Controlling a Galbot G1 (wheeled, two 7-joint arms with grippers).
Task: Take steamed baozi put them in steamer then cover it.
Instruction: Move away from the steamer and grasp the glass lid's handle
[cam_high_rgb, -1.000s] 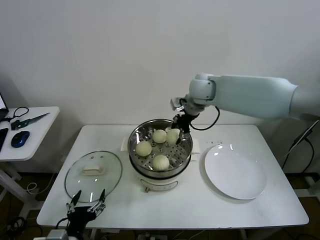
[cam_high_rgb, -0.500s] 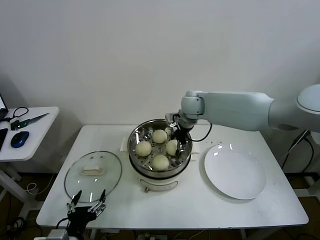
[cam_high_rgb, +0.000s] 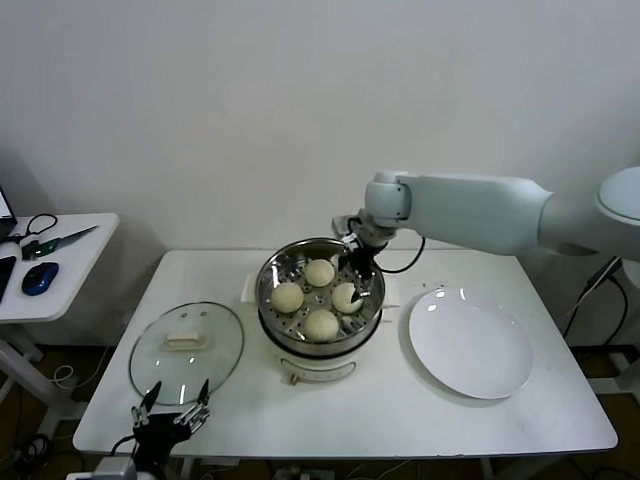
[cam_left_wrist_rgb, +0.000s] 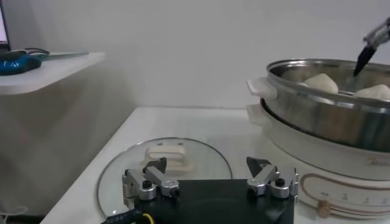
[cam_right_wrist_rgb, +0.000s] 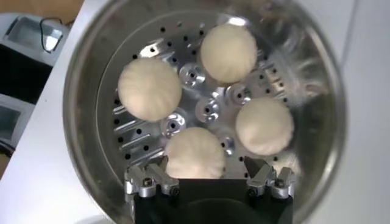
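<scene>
Loading looks complete: all four steamed baozi (cam_right_wrist_rgb: 230, 52) sit on the perforated tray inside the steamer (cam_high_rgb: 272, 275), spaced apart from one another, none left on the white plate (cam_high_rgb: 470, 345) to the robot's right. The remaining step, as I judge it, is covering. The cover (cam_high_rgb: 186, 351) lies flat on the bench (cam_high_rgb: 400, 420) just beside the steamer on the robot's left, handle up, untouched.

Right gripper (cam_right_wrist_rgb: 209, 176): jaws spread wide, holding nothing, hanging over the steamer's far-right rim directly above the nearest bun (contact with it not evident in the wrist view).

Left gripper (cam_left_wrist_rgb: 210, 176): also wide open and empty, parked low at the near bench edge with the cover directly ahead of it, so well placed for the lid pickup.
</scene>
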